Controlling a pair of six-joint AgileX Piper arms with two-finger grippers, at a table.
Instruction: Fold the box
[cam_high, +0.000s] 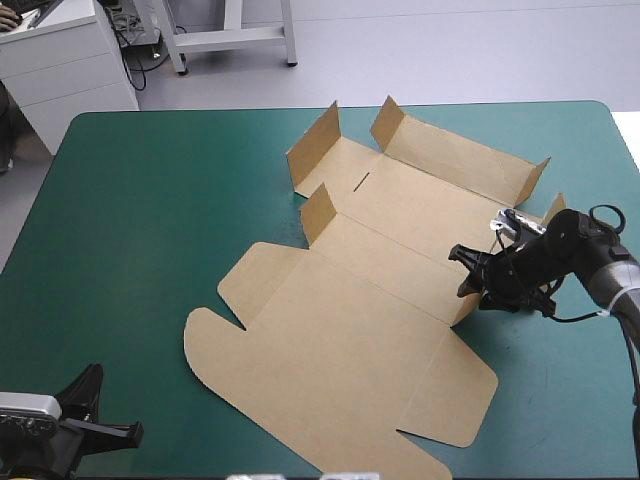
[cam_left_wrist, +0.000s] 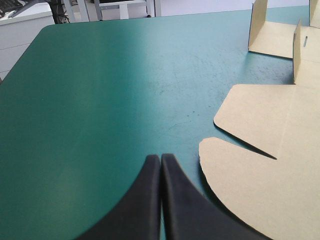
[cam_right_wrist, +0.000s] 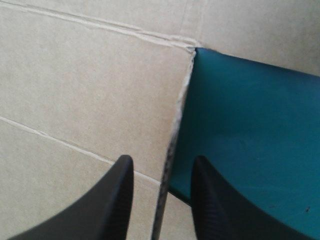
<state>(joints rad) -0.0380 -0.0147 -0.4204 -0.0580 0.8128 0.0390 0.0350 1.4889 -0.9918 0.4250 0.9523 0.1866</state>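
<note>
Right jaws stand apart at the 3 o'clock edge of the box (cam_high: 350, 300). One black finger (cam_right_wrist: 112, 200) lies over the brown board and the other finger (cam_right_wrist: 220, 210) over the teal-green cover (cam_right_wrist: 250, 125). The board's cut edge runs between them, not pinched. The right arm (cam_high: 585, 255) reaches in from the bench's (cam_high: 150, 220) 3 o'clock side.

Left jaws are together in one pointed arch, well above bare cover at the bench's 7 o'clock corner. They are empty, with the box's rounded tab (cam_left_wrist: 250, 190) just beside them at their 2 o'clock, not touching.

The box sits mid-bench, running from 1 o'clock toward 6 o'clock. Its far part is partly raised: a long wall (cam_high: 460, 160) stands at 12 o'clock, with short flaps (cam_high: 315, 145) upright at the corners. The near part, the lid (cam_high: 340, 390), lies flat on the cover, and its rounded tabs point toward 8 o'clock.
</note>
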